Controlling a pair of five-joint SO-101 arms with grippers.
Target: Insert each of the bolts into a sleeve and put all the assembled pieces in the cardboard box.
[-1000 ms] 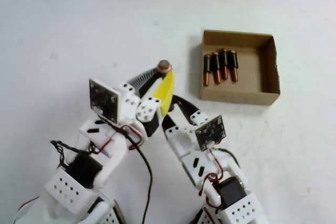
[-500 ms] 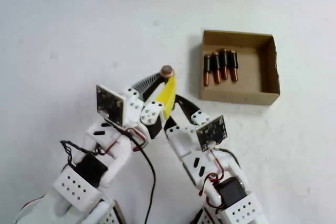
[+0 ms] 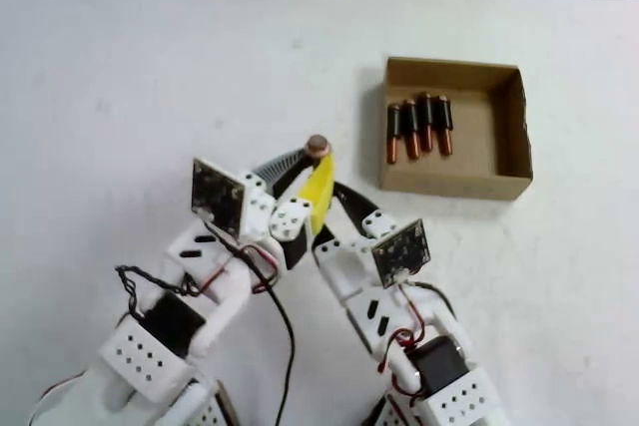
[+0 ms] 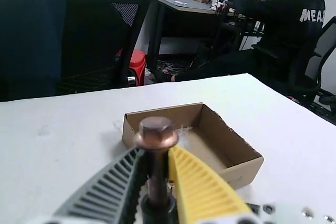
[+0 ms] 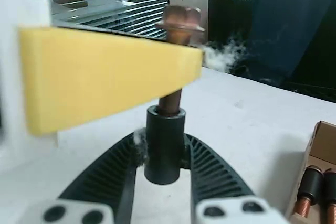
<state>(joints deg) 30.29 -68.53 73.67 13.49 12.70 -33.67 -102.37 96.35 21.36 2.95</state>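
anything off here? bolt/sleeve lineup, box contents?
Nothing stands out. The left jaws hold the bolt upright, its shank partly down in the sleeve gripped by the right jaws, the two in line. Four assembled pieces lie side by side in the cardboard box, none spilled on the table.

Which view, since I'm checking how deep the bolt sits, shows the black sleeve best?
The right wrist view: the sleeve stands upright between black fingers, the bolt entering its top. The left wrist view catches its top edge under the bolt; in the high view the fingers cover it.
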